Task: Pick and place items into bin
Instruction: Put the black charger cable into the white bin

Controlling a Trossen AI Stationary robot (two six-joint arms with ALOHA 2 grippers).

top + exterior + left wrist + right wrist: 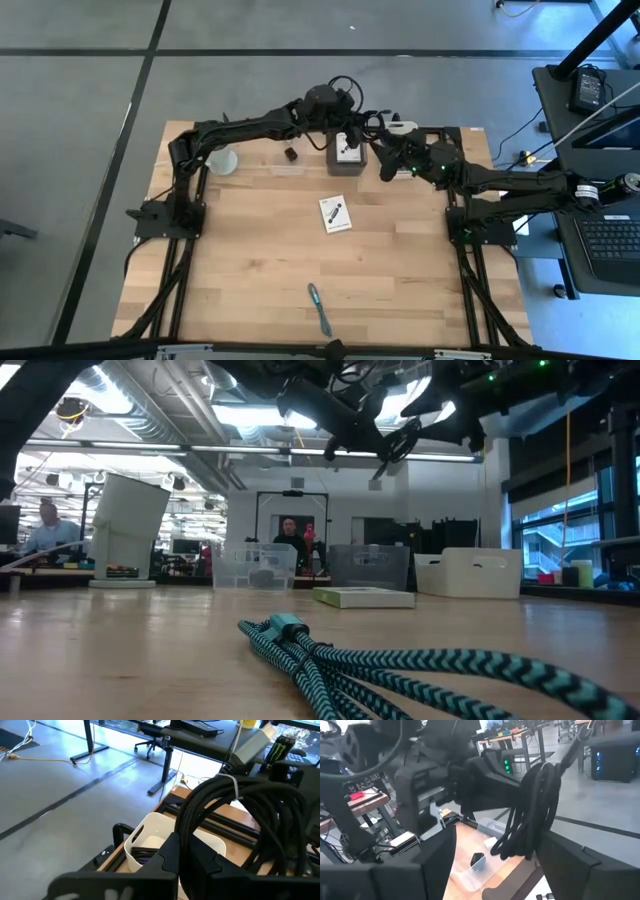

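Gripping the black coiled cable [240, 815], the left hand [345, 108] hovers over the wooden table [400, 270]; right hand [385, 160] open.

Two arms, one black coiled cable [235, 815], one white bin [150, 837], two cards, one teal cable [400, 665]

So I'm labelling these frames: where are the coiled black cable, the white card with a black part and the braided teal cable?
coiled black cable [235, 805], left wrist view, upper loop.
white card with a black part [335, 214], high view, card's middle.
braided teal cable [400, 665], low view, strands' middle.
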